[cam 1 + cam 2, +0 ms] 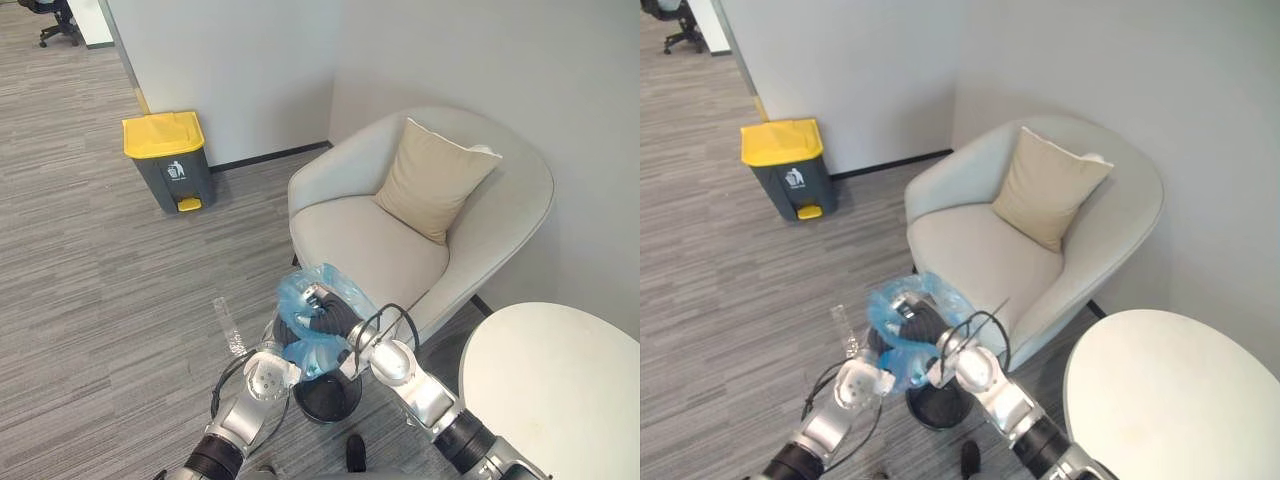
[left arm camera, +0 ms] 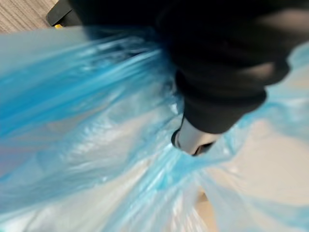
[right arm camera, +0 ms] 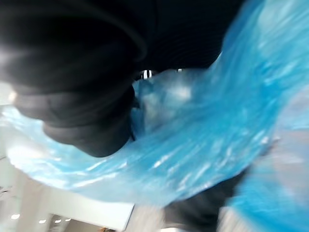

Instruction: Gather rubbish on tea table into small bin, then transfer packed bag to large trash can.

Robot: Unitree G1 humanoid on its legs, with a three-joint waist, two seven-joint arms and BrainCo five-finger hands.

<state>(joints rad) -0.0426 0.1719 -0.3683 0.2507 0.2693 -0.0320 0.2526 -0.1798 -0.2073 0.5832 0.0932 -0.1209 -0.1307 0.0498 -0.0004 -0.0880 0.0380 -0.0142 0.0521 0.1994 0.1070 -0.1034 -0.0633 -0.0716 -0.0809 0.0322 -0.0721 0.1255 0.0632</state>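
Observation:
A blue plastic bag (image 1: pixel 322 284) hangs bunched between my two hands, just above a small black bin (image 1: pixel 328 398) that stands on the carpet in front of the armchair. My left hand (image 1: pixel 289 330) comes up from the lower left and my right hand (image 1: pixel 338 318) from the lower right. Their dark covers sit side by side inside the gathered film. In the left wrist view the bag's (image 2: pixel 96 121) folds pull together at a silver finger (image 2: pixel 190 140). In the right wrist view the film (image 3: pixel 207 125) stretches tight from under the hand's cover. The bag's contents are hidden.
A large grey trash can (image 1: pixel 172 160) with a yellow lid stands by the wall at the far left. A cream armchair (image 1: pixel 360 240) with a beige cushion (image 1: pixel 432 180) is close behind the bin. The white round table (image 1: pixel 560 390) is at the lower right. A clear plastic item (image 1: pixel 228 325) lies on the carpet.

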